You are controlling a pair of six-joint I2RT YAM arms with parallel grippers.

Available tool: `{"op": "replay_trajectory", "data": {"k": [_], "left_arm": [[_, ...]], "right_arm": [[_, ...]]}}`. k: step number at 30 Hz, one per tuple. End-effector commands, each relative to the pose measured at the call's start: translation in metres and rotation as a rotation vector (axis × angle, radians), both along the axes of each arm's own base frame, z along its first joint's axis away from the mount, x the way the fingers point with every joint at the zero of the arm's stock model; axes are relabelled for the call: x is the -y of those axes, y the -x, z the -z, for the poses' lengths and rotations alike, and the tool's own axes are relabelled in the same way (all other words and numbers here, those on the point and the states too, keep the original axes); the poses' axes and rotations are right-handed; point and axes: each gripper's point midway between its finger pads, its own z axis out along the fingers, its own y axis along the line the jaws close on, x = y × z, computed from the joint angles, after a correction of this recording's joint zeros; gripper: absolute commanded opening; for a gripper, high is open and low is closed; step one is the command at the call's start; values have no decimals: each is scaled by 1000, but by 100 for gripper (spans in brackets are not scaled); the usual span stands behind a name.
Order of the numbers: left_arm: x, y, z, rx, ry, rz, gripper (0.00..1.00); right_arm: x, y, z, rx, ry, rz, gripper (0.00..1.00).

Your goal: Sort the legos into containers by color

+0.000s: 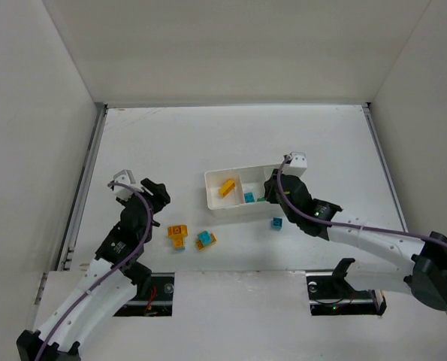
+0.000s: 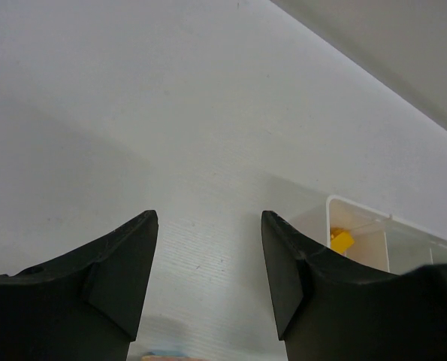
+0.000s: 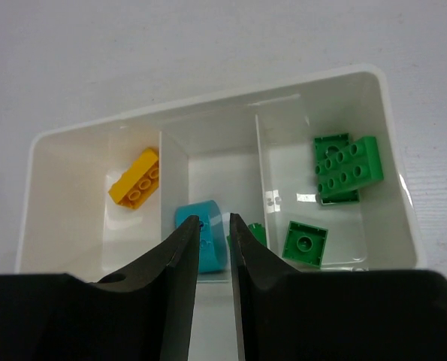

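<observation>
The white tray (image 1: 217,204) has three compartments. In the right wrist view an orange-yellow brick (image 3: 136,177) lies in the left one, a cyan brick (image 3: 208,241) in the middle one and three green bricks (image 3: 345,164) in the right one. A small green piece (image 3: 255,235) shows by the divider; I cannot tell its compartment. My right gripper (image 3: 214,222) hangs over the tray's near wall, jaws a narrow gap apart with nothing between them. Loose bricks lie on the table: orange-yellow (image 1: 178,234), cyan on orange (image 1: 205,240), cyan (image 1: 277,223). My left gripper (image 1: 152,194) is open and empty left of the tray.
White walls close the table at the back and both sides. In the left wrist view the tray's corner (image 2: 336,203) and the orange-yellow brick (image 2: 342,241) show behind the right finger (image 2: 283,263).
</observation>
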Motion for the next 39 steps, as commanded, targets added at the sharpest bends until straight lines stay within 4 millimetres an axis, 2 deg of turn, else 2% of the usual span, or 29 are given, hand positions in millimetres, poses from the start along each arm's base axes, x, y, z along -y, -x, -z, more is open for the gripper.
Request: {"op": "replay_trajectory", "data": {"k": [1,7,13,17,27,34,39], "left_arm": [[11,-7,-14,68,72,27,54],[18,-16,-19,67,67,29,48],[19,-24,-2,-12,68,8,47],[12,-26,5,-29,70,-25,47],[-18,-24,26,-43,93,-141,48],[-24,-25,26,-29,115,-163,49],[-19,-30,28,-25,117,-152,49]], "right_arm": [[-17,-5,-19,22,-23,-40,29],[-23,-9,-19,11,-18,-53,29],[-36,-6,0,-57,23,-111,31],[-43,-8,11,-84,57,-139,33],[-56,-11,18,-103,92,-165,34],[-58,-10,17,-108,98,-172,35],[-55,-10,16,-121,127,-173,35]]}}
